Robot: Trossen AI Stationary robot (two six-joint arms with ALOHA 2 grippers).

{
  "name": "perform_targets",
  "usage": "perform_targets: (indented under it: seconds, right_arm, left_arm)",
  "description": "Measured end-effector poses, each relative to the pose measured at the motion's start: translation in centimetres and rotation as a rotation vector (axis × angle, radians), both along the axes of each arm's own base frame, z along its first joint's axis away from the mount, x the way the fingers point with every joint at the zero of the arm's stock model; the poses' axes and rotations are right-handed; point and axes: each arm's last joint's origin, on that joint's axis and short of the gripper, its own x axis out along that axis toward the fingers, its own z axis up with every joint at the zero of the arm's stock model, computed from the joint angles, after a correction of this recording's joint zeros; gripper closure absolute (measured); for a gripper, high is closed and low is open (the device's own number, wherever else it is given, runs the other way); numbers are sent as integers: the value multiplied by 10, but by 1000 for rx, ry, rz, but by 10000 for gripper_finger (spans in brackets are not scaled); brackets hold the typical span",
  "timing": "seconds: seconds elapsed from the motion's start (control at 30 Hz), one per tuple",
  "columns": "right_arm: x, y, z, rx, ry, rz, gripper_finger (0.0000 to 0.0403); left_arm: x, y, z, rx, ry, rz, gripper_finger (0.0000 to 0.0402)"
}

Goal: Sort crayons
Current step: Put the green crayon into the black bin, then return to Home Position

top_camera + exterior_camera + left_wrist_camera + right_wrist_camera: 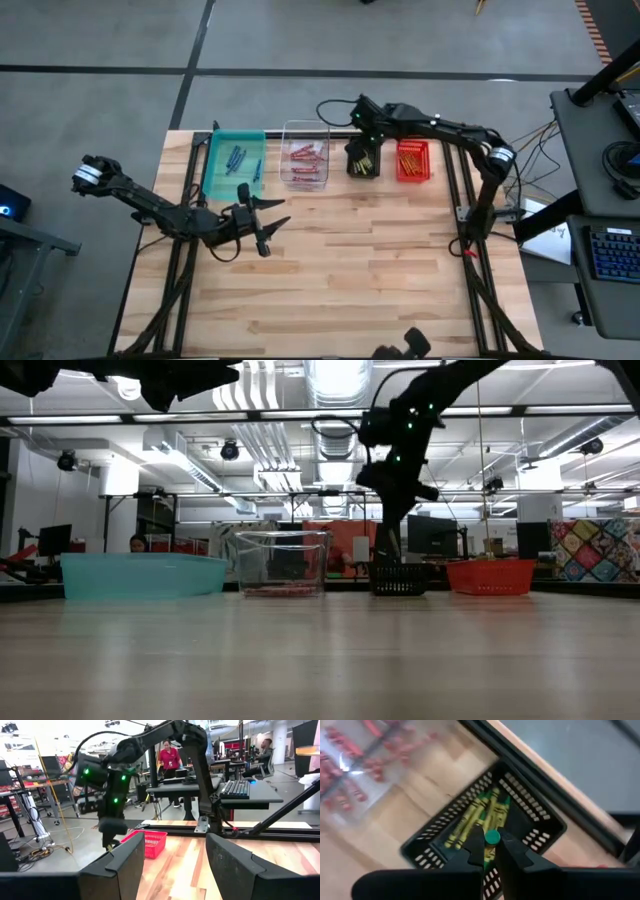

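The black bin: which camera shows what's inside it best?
The right wrist view: the black bin sits in the middle of it, yellow crayons plain. The high view shows them tiny; the low view shows only its side wall; in the left wrist view I cannot find it.

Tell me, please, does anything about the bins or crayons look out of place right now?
One thing: the right gripper holds a green-ended crayon over the black bin, which holds yellow crayons. Otherwise the four bins sit in a tidy row, nothing spilled.

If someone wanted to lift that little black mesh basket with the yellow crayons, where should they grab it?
Probably by one long wall of the black mesh basket, coming straight down from above: its top is open, its rim is thin, and the yellow crayons lie flat inside, clear of the rim.
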Motion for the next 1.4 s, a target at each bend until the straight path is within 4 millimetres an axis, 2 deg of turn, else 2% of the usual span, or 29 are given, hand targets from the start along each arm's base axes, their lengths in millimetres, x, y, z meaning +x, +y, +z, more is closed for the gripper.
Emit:
perform_targets:
  seconds: [0.23,0.43,0.63,0.83,1.0,1.17,1.27,1.4]
  right_arm:
    - [3,-13,-27,99,29,-30,380]
    - [5,-15,-35,101,48,-32,318]
    - [5,-15,-33,91,45,-23,267]
    - [3,-8,-12,60,-8,-2,255]
    - [10,24,13,-8,-63,140,265]
    - [24,74,26,-145,-187,375,276]
    - [25,109,28,-220,-237,542,280]
    - [23,154,20,-265,-295,694,279]
  left_arm:
    - [0,0,0,2,5,1,208]
    - [0,0,-1,2,6,1,208]
    - [0,0,-1,2,6,0,208]
    - [-2,1,3,-10,-10,0,209]
    - [-8,3,7,-7,-4,-4,224]
    - [-15,3,10,-23,4,-20,247]
    - [-18,5,13,-77,-28,-20,263]
    - [-20,5,14,-92,-33,-18,291]
